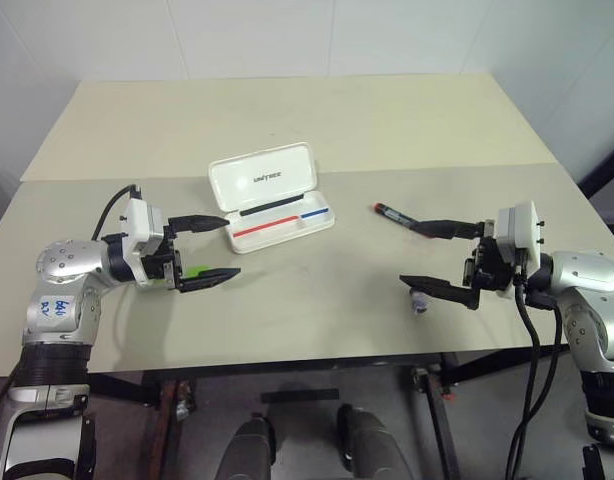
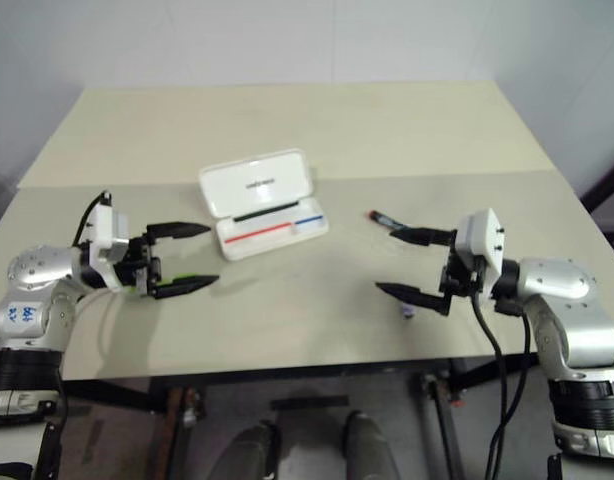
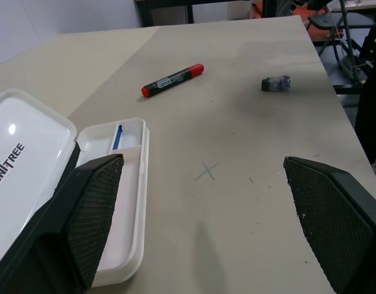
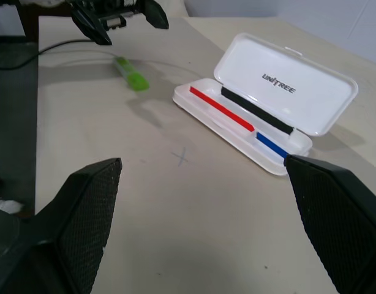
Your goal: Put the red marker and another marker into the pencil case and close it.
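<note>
The white pencil case (image 1: 262, 177) lies open at mid-table, lid tilted back, with red and blue stripes in its tray. The red marker (image 1: 392, 213) lies on the table to the case's right, just beyond the far finger of my right gripper (image 1: 407, 253), which is open and empty. The light-green marker (image 4: 131, 73) lies left of the case, partly hidden under my left gripper (image 1: 230, 246), also open and empty. Both grippers hover level above the table and point toward each other. In the left wrist view the red marker (image 3: 172, 80) shows beyond the case's tray (image 3: 136, 202).
A small grey-purple cap-like piece (image 1: 419, 301) lies near the table's front edge, under my right gripper's near finger. A faint pencilled cross (image 3: 206, 171) marks the bare tabletop between the grippers. A seam runs across the table behind the case.
</note>
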